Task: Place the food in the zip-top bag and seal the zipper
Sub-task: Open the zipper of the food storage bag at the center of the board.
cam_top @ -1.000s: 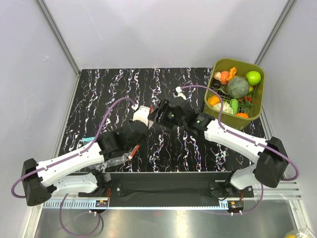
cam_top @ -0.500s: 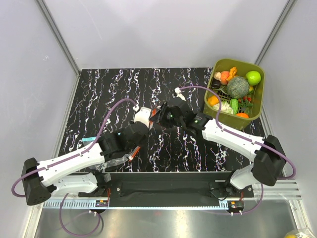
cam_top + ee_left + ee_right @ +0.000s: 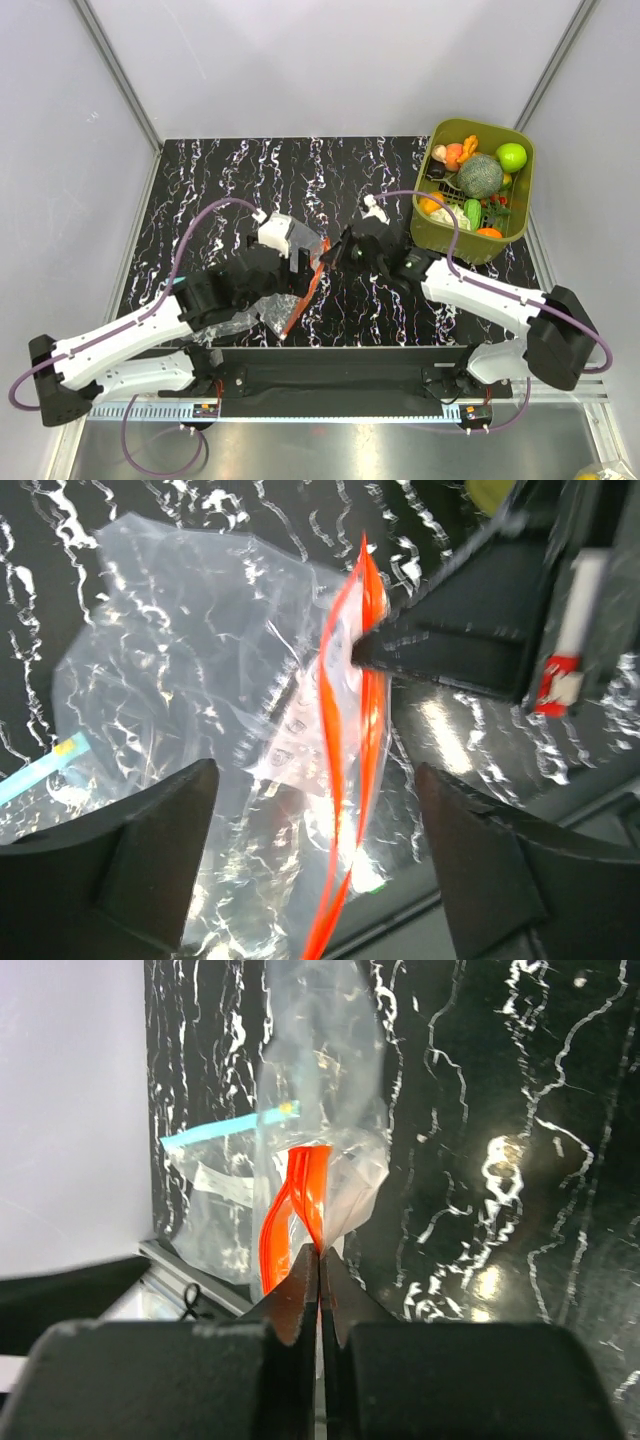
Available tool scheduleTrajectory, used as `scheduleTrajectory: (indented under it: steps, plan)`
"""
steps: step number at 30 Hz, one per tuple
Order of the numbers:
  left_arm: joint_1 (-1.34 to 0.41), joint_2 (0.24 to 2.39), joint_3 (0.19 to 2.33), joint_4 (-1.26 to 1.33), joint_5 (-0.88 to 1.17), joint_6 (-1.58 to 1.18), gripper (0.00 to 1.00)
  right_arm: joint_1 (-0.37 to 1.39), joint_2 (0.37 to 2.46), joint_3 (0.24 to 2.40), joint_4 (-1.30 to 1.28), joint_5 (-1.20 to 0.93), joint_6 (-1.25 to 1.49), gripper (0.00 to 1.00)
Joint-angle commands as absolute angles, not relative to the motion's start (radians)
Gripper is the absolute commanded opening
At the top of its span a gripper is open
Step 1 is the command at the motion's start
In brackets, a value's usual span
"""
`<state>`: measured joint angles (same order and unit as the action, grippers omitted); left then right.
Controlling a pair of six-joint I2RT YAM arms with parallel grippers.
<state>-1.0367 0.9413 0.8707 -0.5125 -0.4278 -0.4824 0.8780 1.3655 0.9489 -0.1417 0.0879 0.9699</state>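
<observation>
The zip-top bag (image 3: 283,308) hangs crumpled near the table's front edge, its red-orange zipper (image 3: 311,283) running up to my right gripper (image 3: 327,260). In the right wrist view the right gripper (image 3: 320,1256) is shut on the top end of the zipper (image 3: 298,1200), and the clear bag (image 3: 322,1070) hangs beyond it. My left gripper (image 3: 297,256) is open just left of it. In the left wrist view the left gripper (image 3: 320,865) has its fingers wide apart on either side of the zipper (image 3: 347,740) without touching it. The food (image 3: 478,176) lies in the olive-green tub (image 3: 476,130).
The tub stands at the back right corner of the black marbled table (image 3: 220,190). A second clear bag with a teal-blue strip (image 3: 181,282) lies at the front left, under the left arm; the teal-blue strip (image 3: 222,1128) also shows in the right wrist view. Grey walls enclose the table.
My left gripper has opened and let go of the bag. My right gripper has closed on the zipper's end. My right gripper shifted right, and the bag now hangs from the right gripper.
</observation>
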Motion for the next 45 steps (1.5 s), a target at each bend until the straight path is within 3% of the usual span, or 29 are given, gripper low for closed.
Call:
scheduleTrajectory:
  steps: [1, 7, 12, 25, 40, 45]
  plan:
    - [-0.979, 0.925, 0.96, -0.551, -0.329, -0.502, 0.89, 0.887, 1.283, 0.882, -0.009, 0.086, 0.905, 0.0]
    - [-0.927, 1.031, 1.012, -0.58, -0.192, -0.488, 0.8, 0.885, 1.241, 0.809, 0.098, 0.038, 0.879, 0.0]
    - [-0.925, 1.071, 0.98, -0.519, -0.109, -0.499, 0.66, 0.885, 1.22, 0.79, 0.115, 0.028, 0.876, 0.0]
    - [-0.925, 1.114, 0.953, -0.497, -0.179, -0.531, 0.42, 0.885, 1.193, 0.785, 0.124, 0.018, 0.873, 0.0]
    - [-0.888, 1.071, 0.913, -0.512, -0.216, -0.577, 0.44, 0.885, 1.181, 0.788, 0.112, 0.023, 0.862, 0.0]
    - [-0.887, 1.098, 0.91, -0.485, -0.183, -0.566, 0.35, 0.885, 1.186, 0.782, 0.121, 0.017, 0.867, 0.0]
